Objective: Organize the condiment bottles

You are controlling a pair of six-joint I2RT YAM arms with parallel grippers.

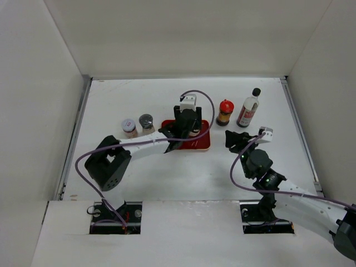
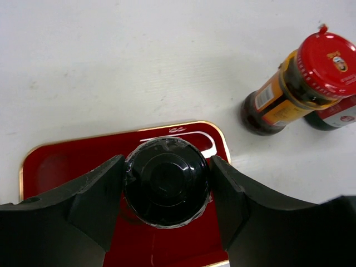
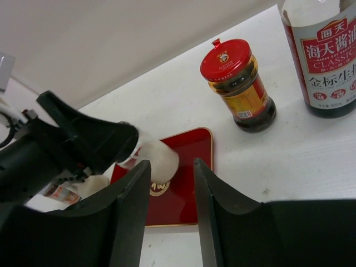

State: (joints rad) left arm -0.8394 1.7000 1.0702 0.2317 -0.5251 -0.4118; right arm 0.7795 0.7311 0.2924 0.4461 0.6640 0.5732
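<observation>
At table centre, one flat red tray point(image 1: 203, 144) with a gold rim, serving by judgement as the collecting place for the set. Item one: white black-capped bottle point(image 2: 167, 181), upright, over the far right part of the tray; the left gripper point(image 2: 167, 167) is clenched on its cap from both sides, a hold that keeps it vertical for setting down. Whether its base touches the tray cannot be told. Item two: red-capped brown bottle point(image 1: 225, 112), standing on bare table just beyond the tray's right far corner. Item three: tall clear black-capped bottle point(image 1: 248, 109), just beside the brown one on its right. Items four and five: grey-lidded shaker jar point(image 1: 146, 123) and white-lidded shaker jar point(image 1: 129, 127), paired, touching or nearly so, left of the tray. Right gripper point(image 3: 171, 178): jaws narrowly parted with nothing between them, high over the table right of the tray, facing the brown bottle, probably the next pick. Room: bare red on the tray's left half; open table in front of it; side walls well apart from all bottles.
</observation>
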